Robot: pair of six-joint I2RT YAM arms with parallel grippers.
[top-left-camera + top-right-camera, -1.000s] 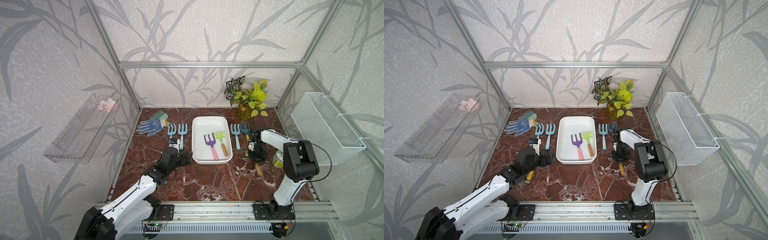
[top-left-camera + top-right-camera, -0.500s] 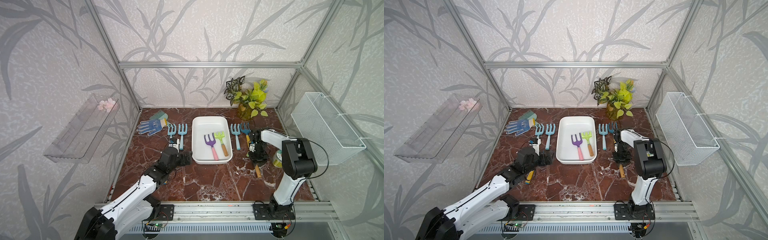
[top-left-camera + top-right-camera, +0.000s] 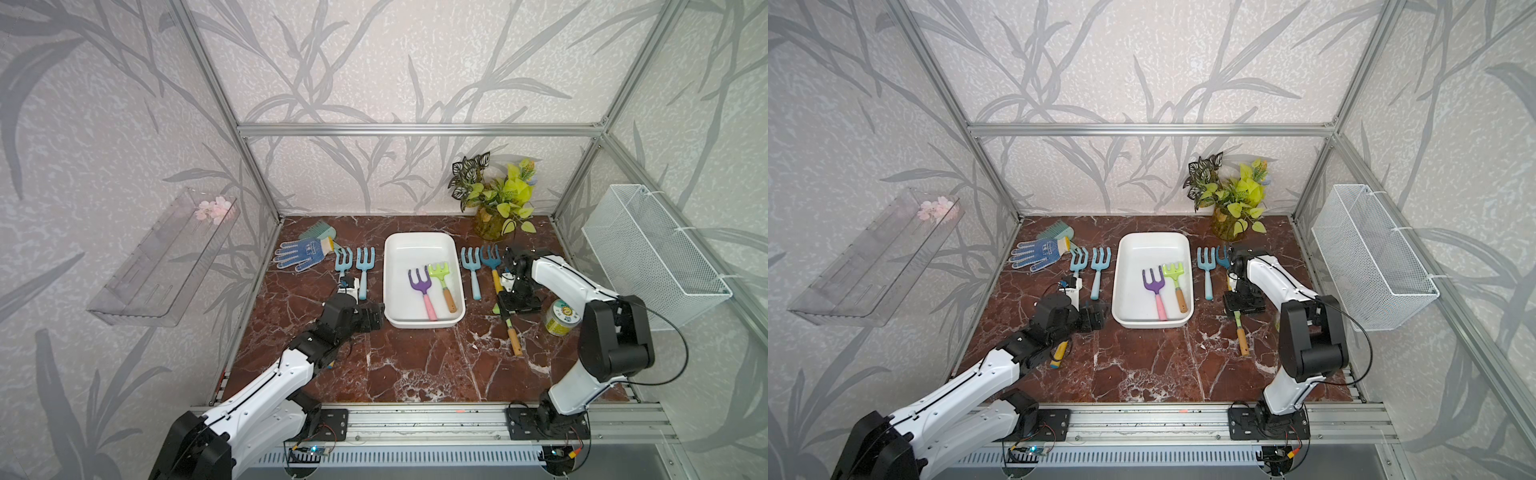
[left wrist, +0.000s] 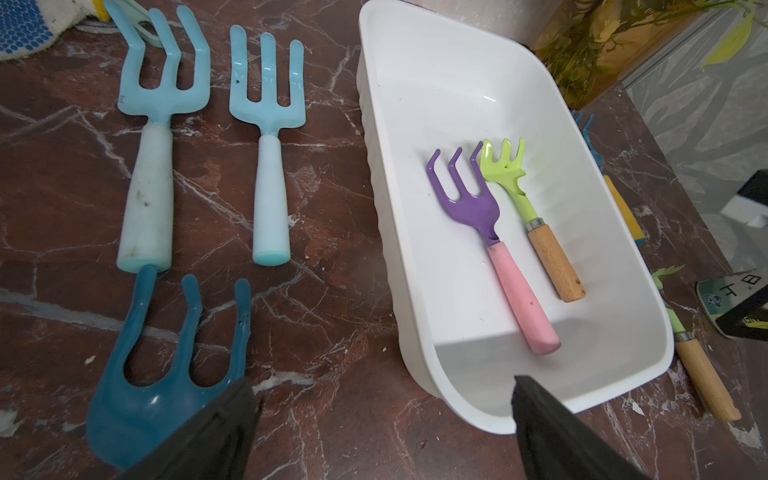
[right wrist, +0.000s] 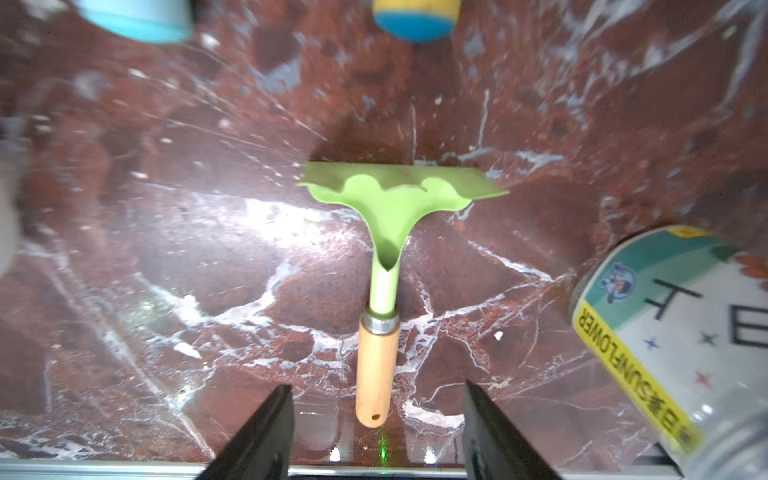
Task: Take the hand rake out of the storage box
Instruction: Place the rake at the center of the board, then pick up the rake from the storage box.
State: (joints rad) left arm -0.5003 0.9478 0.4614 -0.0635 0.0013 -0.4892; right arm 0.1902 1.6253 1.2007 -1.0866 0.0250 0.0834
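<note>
The white storage box (image 3: 419, 239) (image 3: 1150, 249) (image 4: 457, 83) sits mid-table. In it lie a purple hand rake with a pink handle (image 3: 422, 286) (image 4: 478, 208) and a green one with a wooden handle (image 3: 441, 278) (image 4: 505, 166). Another green hand rake (image 3: 514, 338) (image 3: 1241, 336) (image 5: 390, 199) lies flat on the table right of the box. My right gripper (image 3: 517, 305) (image 5: 377, 386) is open above it, its fingers apart from the wooden handle on either side. My left gripper (image 3: 372, 318) (image 4: 381, 382) is open and empty by the box's near left corner.
Two light-blue forks (image 3: 365, 266) lie left of the box, and a dark blue rake (image 4: 137, 399) lies under my left wrist. Two more forks (image 3: 471, 266) lie right of the box. A tin (image 3: 561, 318) (image 5: 685, 332) stands by my right arm. A glove (image 3: 299, 251) and a plant (image 3: 494, 208) are at the back.
My right gripper's jaws have spread from shut to open, letting go of the green rake, which now lies on the table. The left arm has not moved.
</note>
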